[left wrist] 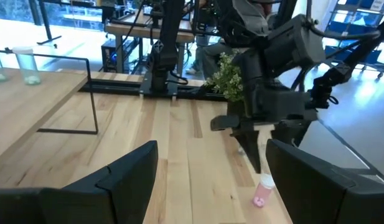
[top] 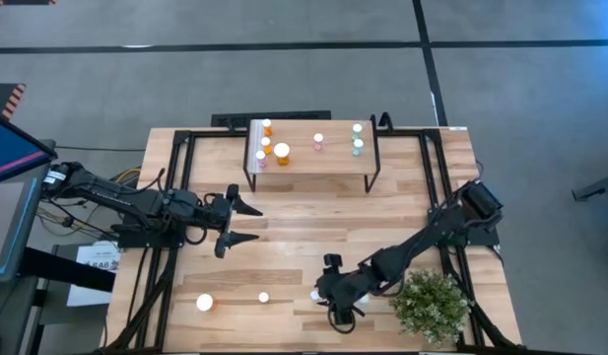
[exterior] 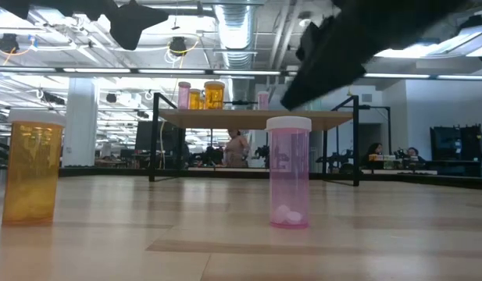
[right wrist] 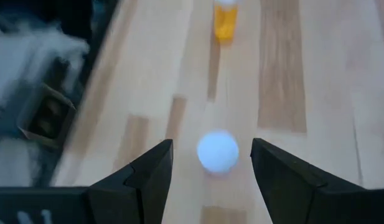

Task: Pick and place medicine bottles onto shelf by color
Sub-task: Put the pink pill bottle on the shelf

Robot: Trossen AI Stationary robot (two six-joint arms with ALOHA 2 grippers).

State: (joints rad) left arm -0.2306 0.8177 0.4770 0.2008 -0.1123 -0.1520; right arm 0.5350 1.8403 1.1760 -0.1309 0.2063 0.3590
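The shelf (top: 313, 163) stands at the table's far middle. It carries orange bottles (top: 282, 153) and a pink one at its left, a pink bottle (top: 318, 142) in the middle and teal ones (top: 358, 148) at its right. A pink bottle (exterior: 289, 176) stands upright on the table near the front edge. My right gripper (right wrist: 210, 165) is open, pointing down, its fingers on either side of and above that bottle's white cap (right wrist: 218, 150), not touching it. My left gripper (top: 252, 222) is open and empty above the table's left middle.
A large orange bottle (top: 204, 303) and a small bottle (top: 263, 297) stand on the table near the front left. A green potted plant (top: 432, 306) stands at the front right beside my right arm. Black frame rails (top: 175, 197) run along the table's sides.
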